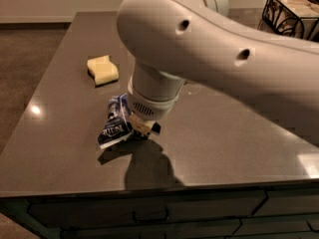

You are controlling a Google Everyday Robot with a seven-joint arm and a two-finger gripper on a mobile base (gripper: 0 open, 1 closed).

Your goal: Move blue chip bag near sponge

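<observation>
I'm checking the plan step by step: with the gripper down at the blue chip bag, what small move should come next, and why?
Probably carry the blue chip bag back toward the sponge: the gripper sits at the bag's right edge, and the sponge lies apart from it, farther back.

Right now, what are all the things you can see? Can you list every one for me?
blue chip bag: one, dark blue with white lettering, crumpled, near the table's front.
sponge: one, pale yellow, on the table behind the bag, apart from it.
wire basket: one, black, far right corner, something tan inside.
table: one, dark grey-brown, fills most of the view.
drawer fronts: several, dark, below the table's front edge.
arm: one, white, reaching in from the right over the table.
gripper: one, cream, low at the bag's right edge.
</observation>
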